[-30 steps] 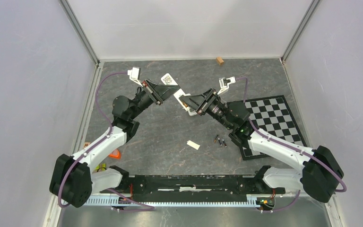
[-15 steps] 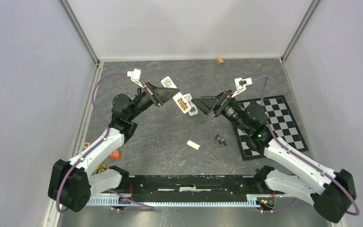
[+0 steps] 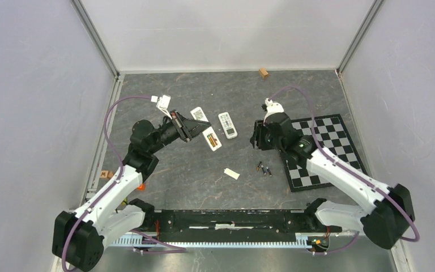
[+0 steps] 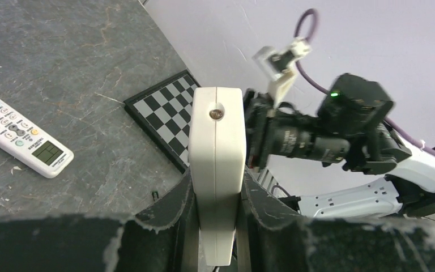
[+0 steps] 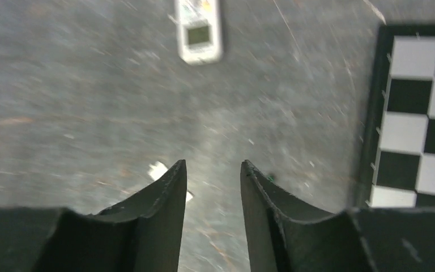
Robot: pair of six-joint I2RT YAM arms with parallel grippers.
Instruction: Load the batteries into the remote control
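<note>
Overhead, your left tool (image 3: 196, 127) is clamped on the one long slim white remote control (image 3: 212, 140), left of centre over the dark stone-look tabletop (image 3: 204, 192). Its long axis runs on a diagonal. The labelled end points toward the far wall. The end with the opened compartment, orange-yellow inside, points toward the arm bases and to the right. One shorter white remote with a display window (image 3: 227, 125) lies just beside it. Three tiny dark batteries (image 3: 264, 169) lie side by side near the black-and-white checkered mat (image 3: 323, 150), with one small white rectangular piece (image 3: 231, 173) to their left. Your right tool (image 3: 255, 137) hangs on the far side of the batteries.

From the left wrist, you see the held remote upright between the fingers (image 4: 170, 209), its narrow face toward the camera.

The right wrist view is blurred. That tool's fingers stand apart with nothing between them, and only tabletop shows in the gap.
</note>
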